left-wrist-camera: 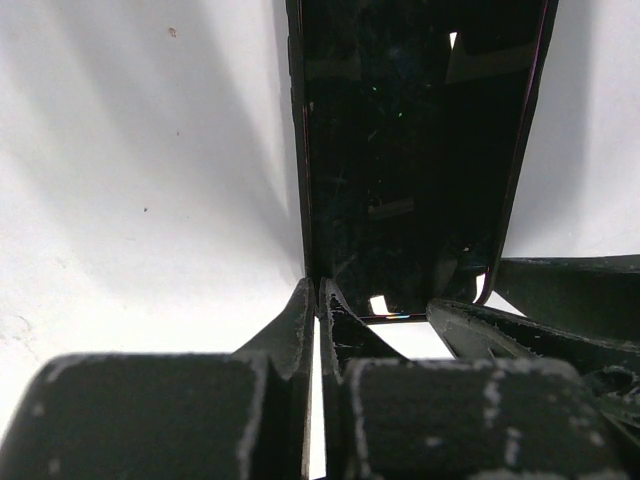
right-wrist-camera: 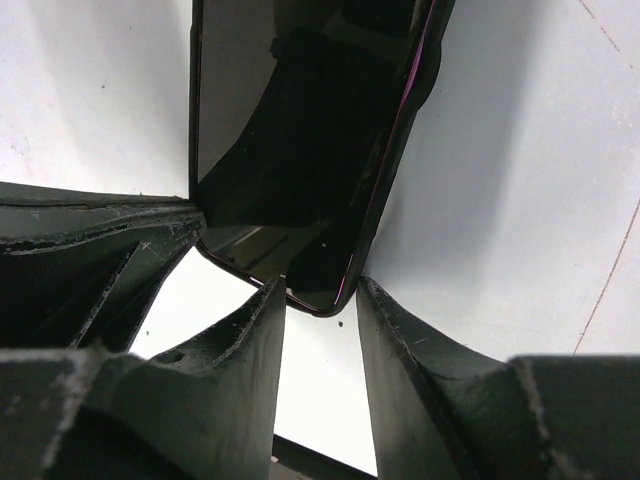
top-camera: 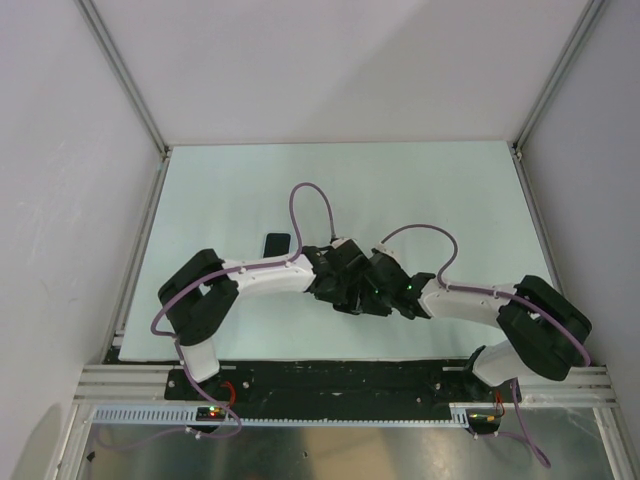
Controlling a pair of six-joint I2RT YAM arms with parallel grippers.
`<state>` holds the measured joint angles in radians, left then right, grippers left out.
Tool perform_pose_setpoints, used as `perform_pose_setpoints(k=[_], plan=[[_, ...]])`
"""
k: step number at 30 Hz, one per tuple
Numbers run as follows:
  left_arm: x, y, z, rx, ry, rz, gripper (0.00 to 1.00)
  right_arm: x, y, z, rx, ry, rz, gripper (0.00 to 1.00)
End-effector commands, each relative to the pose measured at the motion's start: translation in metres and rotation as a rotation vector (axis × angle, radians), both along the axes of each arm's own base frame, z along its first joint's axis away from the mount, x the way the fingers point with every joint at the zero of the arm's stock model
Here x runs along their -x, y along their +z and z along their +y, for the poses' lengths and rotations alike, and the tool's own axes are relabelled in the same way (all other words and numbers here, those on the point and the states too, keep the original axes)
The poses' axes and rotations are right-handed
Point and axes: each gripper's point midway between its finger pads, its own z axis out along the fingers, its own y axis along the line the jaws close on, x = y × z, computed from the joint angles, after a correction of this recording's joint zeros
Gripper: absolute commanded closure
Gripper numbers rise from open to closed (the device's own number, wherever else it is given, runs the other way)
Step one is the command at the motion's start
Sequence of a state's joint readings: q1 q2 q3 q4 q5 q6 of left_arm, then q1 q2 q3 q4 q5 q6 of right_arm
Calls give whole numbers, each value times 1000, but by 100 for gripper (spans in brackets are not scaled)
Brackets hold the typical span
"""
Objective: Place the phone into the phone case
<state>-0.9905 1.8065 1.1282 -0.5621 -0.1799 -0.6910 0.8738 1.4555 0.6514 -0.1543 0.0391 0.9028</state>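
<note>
The phone [left-wrist-camera: 400, 150] is a glossy black slab lying flat on the white table, and its mirror-like face [right-wrist-camera: 290, 120] reflects the grippers. A dark rim with a thin purple line [right-wrist-camera: 425, 70] runs along its edge and looks like the phone case around it. My left gripper [left-wrist-camera: 318, 295] is shut, its tips touching the phone's near left corner with nothing seen between them. My right gripper [right-wrist-camera: 320, 290] stands open, one finger on each side of the phone's near corner. In the top view both grippers [top-camera: 340, 285] [top-camera: 368, 290] meet at the table's middle and hide the phone.
A small dark flat rectangle [top-camera: 276, 244] lies just behind the left arm, partly covered by it; I cannot tell what it is. Purple cables [top-camera: 310, 200] loop above both wrists. White walls and metal rails [top-camera: 160, 150] border the white table [top-camera: 400, 190].
</note>
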Motion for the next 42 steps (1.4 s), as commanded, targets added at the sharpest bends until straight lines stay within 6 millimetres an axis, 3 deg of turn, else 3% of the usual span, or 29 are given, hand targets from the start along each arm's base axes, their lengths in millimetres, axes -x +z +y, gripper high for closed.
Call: perform_pose_setpoints(k=[1, 11, 17, 26, 35, 42], plan=[[31, -53, 14, -98, -20, 126, 98, 9, -31, -22, 169, 16, 16, 61], [32, -52, 11, -83, -21, 138, 98, 20, -47, -36, 306, 82, 0, 75], [31, -53, 8, -66, -19, 155, 99, 26, -50, -40, 381, 194, -51, 98], [30, -51, 8, -58, -16, 155, 98, 11, -41, -42, 311, 150, -57, 100], [17, -34, 6, -14, -7, 120, 97, -27, -30, -30, 83, 18, -1, 66], [-6, -11, 0, 47, 0, 77, 92, -60, -23, -26, 15, -33, -1, 54]])
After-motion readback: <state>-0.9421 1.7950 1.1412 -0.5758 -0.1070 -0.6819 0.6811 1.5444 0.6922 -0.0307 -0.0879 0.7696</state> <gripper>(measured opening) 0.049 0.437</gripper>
